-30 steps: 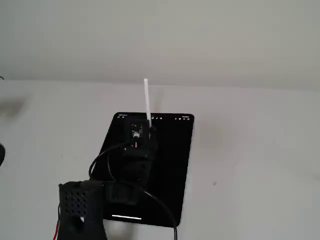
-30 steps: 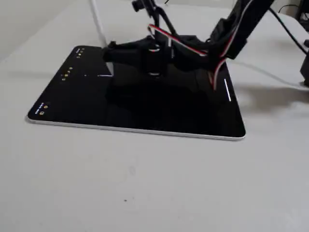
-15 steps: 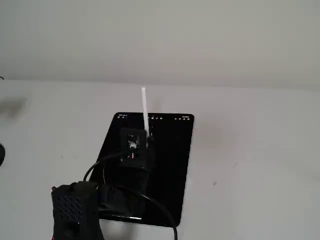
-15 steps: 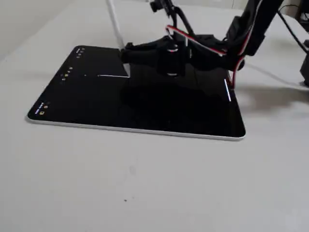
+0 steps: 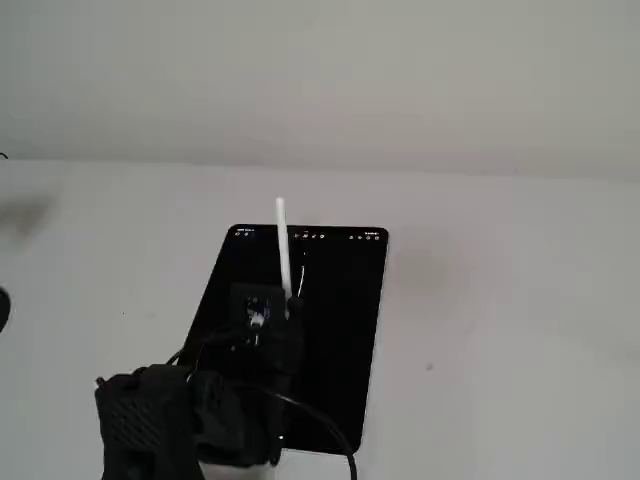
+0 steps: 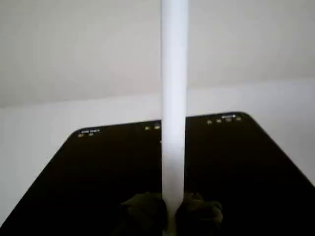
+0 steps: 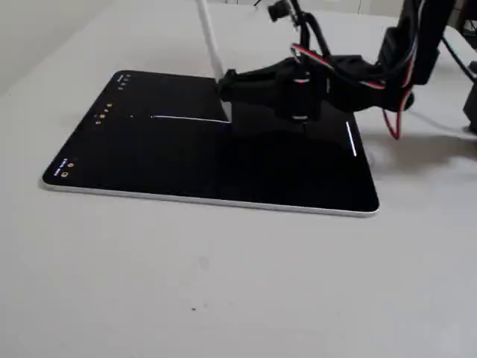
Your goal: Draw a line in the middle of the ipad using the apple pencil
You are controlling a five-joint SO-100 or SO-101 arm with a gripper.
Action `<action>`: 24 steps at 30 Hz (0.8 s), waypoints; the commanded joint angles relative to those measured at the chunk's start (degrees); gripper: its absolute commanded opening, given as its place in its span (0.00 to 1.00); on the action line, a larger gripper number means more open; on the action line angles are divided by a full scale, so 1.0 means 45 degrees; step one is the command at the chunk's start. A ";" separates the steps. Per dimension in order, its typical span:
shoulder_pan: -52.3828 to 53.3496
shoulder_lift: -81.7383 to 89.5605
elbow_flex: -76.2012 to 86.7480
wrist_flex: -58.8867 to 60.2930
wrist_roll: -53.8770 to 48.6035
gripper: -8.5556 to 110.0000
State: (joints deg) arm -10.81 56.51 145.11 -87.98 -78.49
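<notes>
A black iPad lies flat on the white table; it also shows in a fixed view and in the wrist view. My gripper is shut on a white Apple pencil and holds it tilted, with its tip on the screen near the middle. A thin white line runs on the screen from the tip toward the iPad's toolbar end. In the wrist view the pencil stands up between my dark fingertips. In a fixed view the pencil rises above my gripper.
A short white mark shows on the screen near the arm's end of the iPad. The arm's cables hang above that end. The arm's black base sits beyond that end. A pale wall stands behind the table.
</notes>
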 commanded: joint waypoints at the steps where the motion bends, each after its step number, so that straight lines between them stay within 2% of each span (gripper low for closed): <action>1: -0.0117 0.0586 0.0449 -0.0371 0.0195 0.07; 24: 0.0039 0.0586 0.0430 -0.0371 0.0312 0.07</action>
State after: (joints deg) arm -10.81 56.60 146.25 -88.95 -77.87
